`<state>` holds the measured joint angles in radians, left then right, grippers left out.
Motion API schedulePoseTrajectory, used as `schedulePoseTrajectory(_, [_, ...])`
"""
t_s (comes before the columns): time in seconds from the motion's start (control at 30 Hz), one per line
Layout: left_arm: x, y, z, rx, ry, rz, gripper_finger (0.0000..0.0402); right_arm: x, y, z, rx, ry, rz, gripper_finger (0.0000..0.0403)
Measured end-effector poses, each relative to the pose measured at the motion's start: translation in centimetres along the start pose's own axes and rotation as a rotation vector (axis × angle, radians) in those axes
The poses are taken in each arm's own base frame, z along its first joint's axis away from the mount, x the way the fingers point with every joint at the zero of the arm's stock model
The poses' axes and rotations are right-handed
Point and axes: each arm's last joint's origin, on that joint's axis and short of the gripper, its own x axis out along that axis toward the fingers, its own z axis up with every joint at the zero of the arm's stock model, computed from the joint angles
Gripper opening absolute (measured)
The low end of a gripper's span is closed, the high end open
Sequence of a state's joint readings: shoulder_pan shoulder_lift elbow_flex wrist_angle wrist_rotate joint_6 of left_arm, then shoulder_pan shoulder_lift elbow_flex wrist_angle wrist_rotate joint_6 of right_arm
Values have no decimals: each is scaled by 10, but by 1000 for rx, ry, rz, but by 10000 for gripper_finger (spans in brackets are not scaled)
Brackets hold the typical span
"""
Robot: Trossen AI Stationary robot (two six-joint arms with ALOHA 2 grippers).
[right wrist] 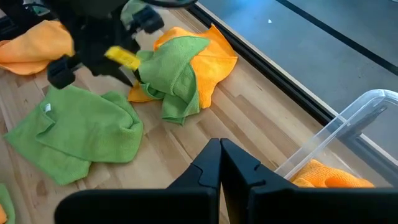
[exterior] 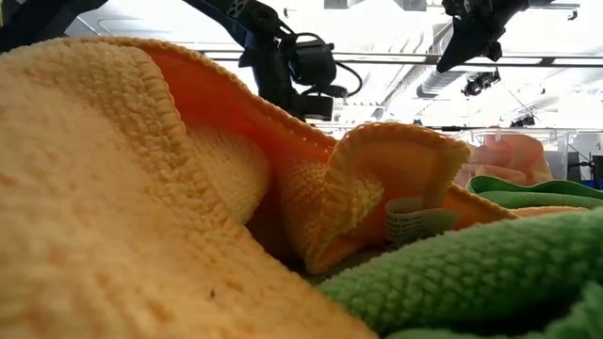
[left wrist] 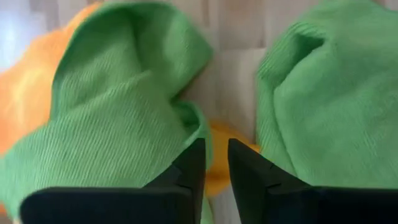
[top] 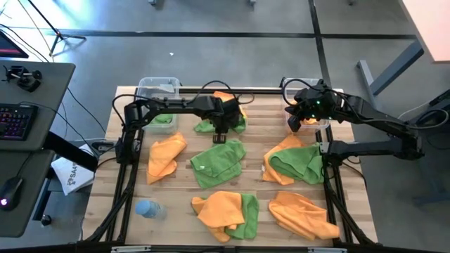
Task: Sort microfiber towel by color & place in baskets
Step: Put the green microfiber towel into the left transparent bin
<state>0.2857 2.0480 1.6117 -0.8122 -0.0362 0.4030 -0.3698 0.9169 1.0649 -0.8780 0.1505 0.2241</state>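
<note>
My left gripper [top: 221, 137] [left wrist: 216, 152] hangs over the far middle of the table, fingers a narrow gap apart. They stand at the edge of a bright green towel [top: 211, 125] [left wrist: 118, 106] that lies crumpled on an orange towel [top: 232, 102]. A second green towel [top: 218, 161] [left wrist: 329, 93] lies spread just on the near side. My right gripper [top: 295, 121] [right wrist: 221, 146] is shut and empty, up by the right clear basket [right wrist: 367, 102], which holds an orange towel [right wrist: 329, 177]. The left clear basket [top: 158, 88] holds a green towel [top: 163, 119].
More towels lie about the near half: an orange one [top: 165, 154] at left, a green one on an orange one [top: 295, 161] at right, an orange and green heap [top: 225, 211], and an orange one [top: 302, 214]. A pale blue bottle [top: 148, 209] lies near left. An orange towel [exterior: 141, 188] fills the low view.
</note>
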Motion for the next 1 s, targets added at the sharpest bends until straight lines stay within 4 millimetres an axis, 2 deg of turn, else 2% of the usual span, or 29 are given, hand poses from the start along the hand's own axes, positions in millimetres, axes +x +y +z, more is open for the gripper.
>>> schedulePoseTrajectory(0.13, [8, -3, -1, 31, -10, 20, 33, 0, 0, 0, -4, 0, 0, 0])
schedulePoseTrajectory(0.43, [13, 9, -5, -4, -23, 49, 26, 0, 0, 0, 3, 0, 0, 0])
schedulePoseTrajectory(0.67, [29, 0, -7, 11, 24, -12, 26, 0, 0, 0, 2, 1, 2, 0])
schedulePoseTrajectory(0.83, [42, -4, -8, -5, 71, 19, 25, 0, 2, 0, -5, 1, 10, 0])
schedulePoseTrajectory(1.0, [42, -7, -9, -41, 75, -20, 25, 0, 3, -1, -3, 2, 14, 0])
